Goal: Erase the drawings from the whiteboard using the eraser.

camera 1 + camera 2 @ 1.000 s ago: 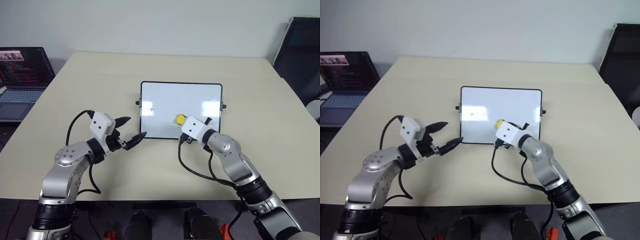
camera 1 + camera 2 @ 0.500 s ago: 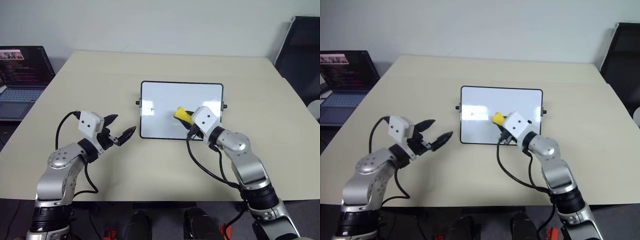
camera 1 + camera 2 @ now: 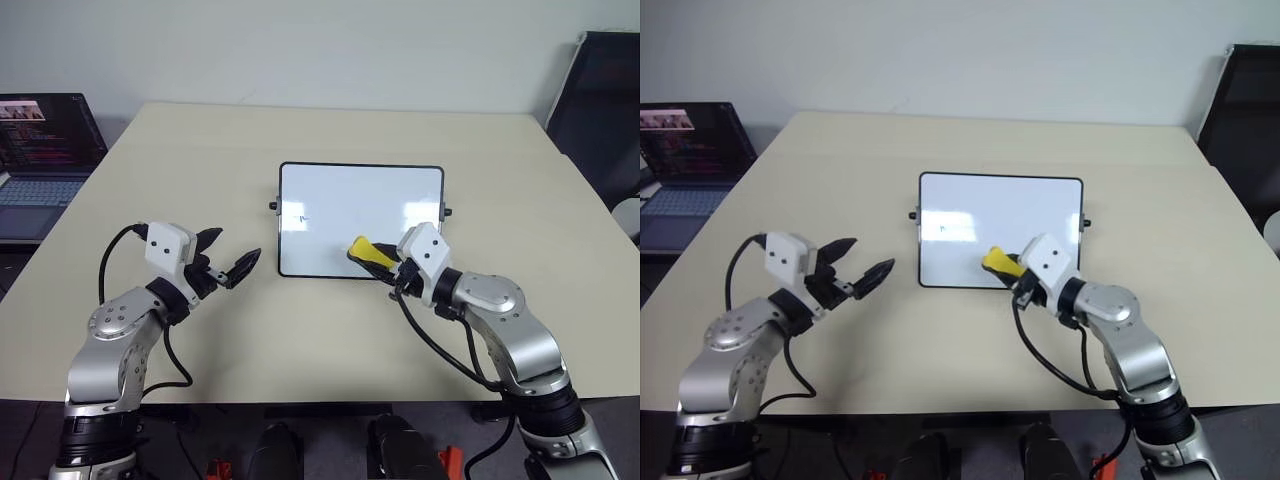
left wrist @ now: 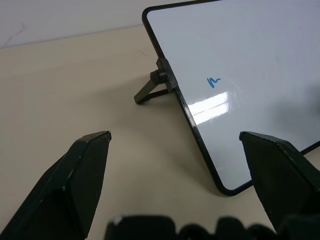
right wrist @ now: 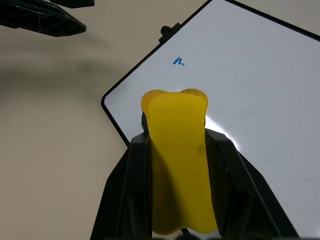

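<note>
a: yellow eraser, squeezed between my right gripper's two black fingers. it sticks out past the fingertips, over the near edge of the whiteboard, near the middle of that edge.

b: and the board itself?

a: it sits propped on a small black stand at the middle of the beige table, glossy white with a thin black frame. one small blue scribble shows close to the board's left edge, about halfway up. i can't make out any other drawings; the pale patches on the surface are glare.

b: your other hand?

a: my left gripper hangs above the table just off the board's near left corner, fingers spread wide, holding nothing, not touching the frame.

b: so which step is this?

a: as i judge it, the eraser is in hand and the wipe over that mark is not yet done. the scribble is well across the board from the eraser.

b: what does the next move need?

a: i would carry the eraser across to the left edge, lay its dark face flat on the scribble, and rub lightly. the propped board may slide, so my left gripper may need to steady the frame.
</note>
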`<state>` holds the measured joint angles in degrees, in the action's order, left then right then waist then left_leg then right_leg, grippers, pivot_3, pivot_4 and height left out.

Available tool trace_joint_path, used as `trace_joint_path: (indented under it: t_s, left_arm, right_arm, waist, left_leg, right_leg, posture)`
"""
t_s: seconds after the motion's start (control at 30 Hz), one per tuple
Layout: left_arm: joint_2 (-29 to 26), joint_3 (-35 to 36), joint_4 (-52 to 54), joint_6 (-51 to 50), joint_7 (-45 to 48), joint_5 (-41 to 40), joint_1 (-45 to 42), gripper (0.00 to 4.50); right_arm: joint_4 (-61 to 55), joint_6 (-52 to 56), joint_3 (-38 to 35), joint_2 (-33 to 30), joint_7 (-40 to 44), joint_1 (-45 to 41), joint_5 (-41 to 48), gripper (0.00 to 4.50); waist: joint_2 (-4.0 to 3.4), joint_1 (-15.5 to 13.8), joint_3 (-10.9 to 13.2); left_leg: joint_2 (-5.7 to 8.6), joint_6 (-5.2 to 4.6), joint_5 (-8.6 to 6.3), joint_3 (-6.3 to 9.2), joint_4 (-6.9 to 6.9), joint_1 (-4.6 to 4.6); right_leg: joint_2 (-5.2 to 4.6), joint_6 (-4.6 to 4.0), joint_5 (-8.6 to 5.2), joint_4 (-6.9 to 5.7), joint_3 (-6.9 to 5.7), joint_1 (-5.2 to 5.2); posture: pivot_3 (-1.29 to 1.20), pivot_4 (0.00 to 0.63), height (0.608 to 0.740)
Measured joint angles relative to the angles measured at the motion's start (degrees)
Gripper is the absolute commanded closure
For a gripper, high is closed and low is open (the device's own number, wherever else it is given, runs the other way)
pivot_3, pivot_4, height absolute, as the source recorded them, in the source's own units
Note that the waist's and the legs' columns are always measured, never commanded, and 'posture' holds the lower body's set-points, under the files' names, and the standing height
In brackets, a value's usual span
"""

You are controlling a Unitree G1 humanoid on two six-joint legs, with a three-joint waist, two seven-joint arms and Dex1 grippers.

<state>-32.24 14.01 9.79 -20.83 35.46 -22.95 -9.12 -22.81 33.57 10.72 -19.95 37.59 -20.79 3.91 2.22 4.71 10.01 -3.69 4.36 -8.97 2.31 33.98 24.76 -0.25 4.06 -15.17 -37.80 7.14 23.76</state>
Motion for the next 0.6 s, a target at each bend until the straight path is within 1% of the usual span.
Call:
trace_joint_path:
  t_s: [0.17, 0.27, 0.43, 0.57, 0.6]
  left_arm:
    - [-0.3, -0.1, -0.9, 0.0, 0.2, 0.4, -0.2, 0.00]
    - [-0.8, -0.3, -2.2, 0.0, 0.6, 0.8, -1.1, 0.00]
    - [-1.1, -1.2, -3.9, 0.1, 1.6, 1.2, -3.9, 0.00]
    - [-1.0, -2.1, -4.0, 0.1, 1.9, 1.5, -4.5, 0.00]
    - [-1.0, -2.5, -4.0, 0.1, 2.1, 1.6, -4.6, 0.00]
  right_arm:
    - [3.4, -1.9, 2.9, 0.7, -2.5, -4.3, -2.5, 3.40]
    - [8.3, -4.2, 5.6, 2.0, -3.8, -9.6, -5.0, 3.40]
    - [22.8, -12.1, 11.5, 6.3, -6.8, -21.5, -11.5, 3.40]
    - [34.4, -17.2, 13.4, 9.3, -8.5, -27.4, -14.5, 3.40]
    - [36.7, -18.3, 13.6, 9.8, -9.0, -28.5, -15.1, 3.40]
  waist:
    - [0.00, 0.1, 0.0]
    - [0.00, 0.1, 0.0]
    - [0.00, 0.1, 0.0]
    - [0.00, 0.1, 0.0]
    - [0.00, 0.0, 0.0]
  left_leg:
    - [0.00, 0.00, 0.00, 0.00, 0.01, 0.00]
    - [0.00, 0.00, 0.00, -0.01, 0.01, 0.00]
    - [0.00, 0.00, 0.00, -0.01, -0.02, 0.02]
    - [-0.01, 0.01, -0.01, 0.01, -0.05, 0.06]
    - [-0.01, 0.01, -0.01, 0.02, -0.06, 0.08]
  right_leg:
    - [0.00, -0.01, 0.01, -0.04, 0.00, 0.03]
    - [0.01, -0.01, 0.01, -0.04, 0.01, 0.05]
    - [0.02, 0.01, 0.02, -0.06, -0.01, 0.05]
    - [0.02, 0.20, 0.14, -0.06, -0.05, 0.07]
    - [0.02, 0.13, 0.21, -0.06, -0.07, 0.08]
  posture:
    - [0.00, 0.150, 0.740]
    - [0.00, 0.150, 0.740]
    - [0.00, 0.150, 0.740]
    - [0.00, 0.150, 0.740]
    - [0.00, 0.150, 0.740]
